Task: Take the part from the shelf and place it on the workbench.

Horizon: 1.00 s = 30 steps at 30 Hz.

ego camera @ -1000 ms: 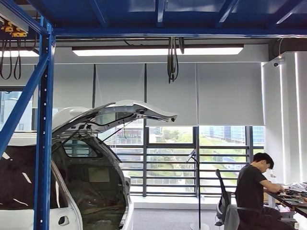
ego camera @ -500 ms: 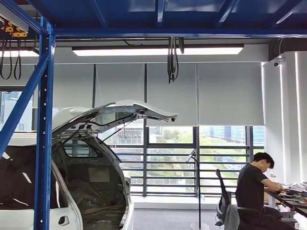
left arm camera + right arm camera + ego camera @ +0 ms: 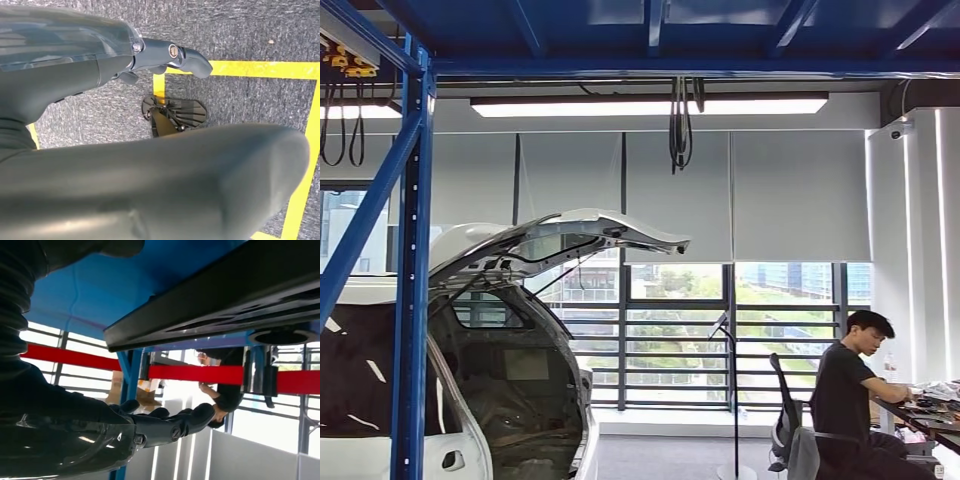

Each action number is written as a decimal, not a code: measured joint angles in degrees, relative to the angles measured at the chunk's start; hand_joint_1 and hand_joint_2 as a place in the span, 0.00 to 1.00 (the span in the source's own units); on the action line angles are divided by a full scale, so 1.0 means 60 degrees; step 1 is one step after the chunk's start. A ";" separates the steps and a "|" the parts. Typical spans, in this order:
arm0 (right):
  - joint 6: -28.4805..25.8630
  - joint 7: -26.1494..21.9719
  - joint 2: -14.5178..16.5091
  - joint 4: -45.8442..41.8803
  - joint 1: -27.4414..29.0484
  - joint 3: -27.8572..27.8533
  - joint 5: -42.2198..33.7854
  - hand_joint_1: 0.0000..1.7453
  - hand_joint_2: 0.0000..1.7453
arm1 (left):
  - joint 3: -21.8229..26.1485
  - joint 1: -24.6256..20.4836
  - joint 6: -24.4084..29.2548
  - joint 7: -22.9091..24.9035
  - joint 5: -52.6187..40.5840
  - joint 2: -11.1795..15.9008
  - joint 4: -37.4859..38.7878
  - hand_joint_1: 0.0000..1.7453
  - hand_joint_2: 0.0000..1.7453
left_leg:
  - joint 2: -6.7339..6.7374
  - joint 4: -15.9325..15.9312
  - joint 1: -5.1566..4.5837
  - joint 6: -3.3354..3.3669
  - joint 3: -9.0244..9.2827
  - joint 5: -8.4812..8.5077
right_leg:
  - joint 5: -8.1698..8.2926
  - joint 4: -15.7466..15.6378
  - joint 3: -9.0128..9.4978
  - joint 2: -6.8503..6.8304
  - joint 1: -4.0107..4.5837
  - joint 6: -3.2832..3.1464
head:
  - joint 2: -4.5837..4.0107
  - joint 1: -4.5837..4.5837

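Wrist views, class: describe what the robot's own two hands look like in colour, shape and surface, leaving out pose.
The left hand has a thick, smooth grey thumb and a darker, slim finger with round metal screws, under a glossy translucent cover. The right hand has a black ribbed cover, a glossy dark shell and dark rounded fingers with a visible screw.

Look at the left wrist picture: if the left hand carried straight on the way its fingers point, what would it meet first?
Probably the floor: the left hand hangs over grey carpet near a yellow line, with nothing in between.
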 joint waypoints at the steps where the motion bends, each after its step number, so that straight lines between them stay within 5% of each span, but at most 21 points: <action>1: -0.0006 -0.0119 0.0085 0.0182 -0.0095 0.0004 -0.0021 0.00 1.00 | -0.0020 0.0000 0.0004 -0.0007 -0.0022 0.0001 0.0000 0.00 0.00 | 0.0000 0.0000 0.0000 0.0000 0.0000 0.0000 | 0.0000 0.0000 0.0000 0.0000 0.0000 0.0000 | 0.0000 0.0000; 8: -0.0082 -0.1038 0.0634 0.1128 -0.0595 0.0057 -0.0501 0.00 1.00 | -0.0092 -0.0006 0.0068 -0.0023 -0.0076 0.0008 0.0000 0.00 0.00 | 0.0000 0.0000 0.0003 -0.0001 0.0002 0.0001 | 0.0000 0.0001 0.0000 0.0001 0.0002 -0.0001 | 0.0000 0.0000; 12: -0.0027 -0.1452 0.0797 0.1369 -0.0715 0.0189 -0.0956 1.00 1.00 | -0.0097 -0.0006 0.0086 -0.0042 -0.0093 0.0012 0.0000 0.00 0.00 | 0.0000 0.0000 0.0002 -0.0001 0.0002 0.0001 | 0.0000 0.0001 0.0000 0.0000 0.0002 0.0000 | 0.0000 0.0000; 29: -0.0232 -0.1568 0.0673 0.0677 -0.0117 0.0584 -0.1279 1.00 1.00 | -0.0310 0.0015 0.0137 -0.0845 -0.0260 0.0015 0.0000 0.00 0.00 | -0.0001 0.0000 -0.0001 -0.0001 0.0011 0.0000 | 0.0000 -0.0002 0.0005 0.0000 0.0001 0.0000 | 0.0000 0.0000; 30: -0.0264 -0.1554 0.0646 0.0602 -0.0052 0.0588 -0.1267 1.00 1.00 | -0.0323 0.0015 0.0103 -0.0887 -0.0257 0.0015 0.0000 0.00 0.25 | -0.0001 0.0000 -0.0001 -0.0001 0.0012 0.0000 | 0.0000 -0.0002 0.0006 0.0000 0.0001 0.0000 | 0.0000 0.0000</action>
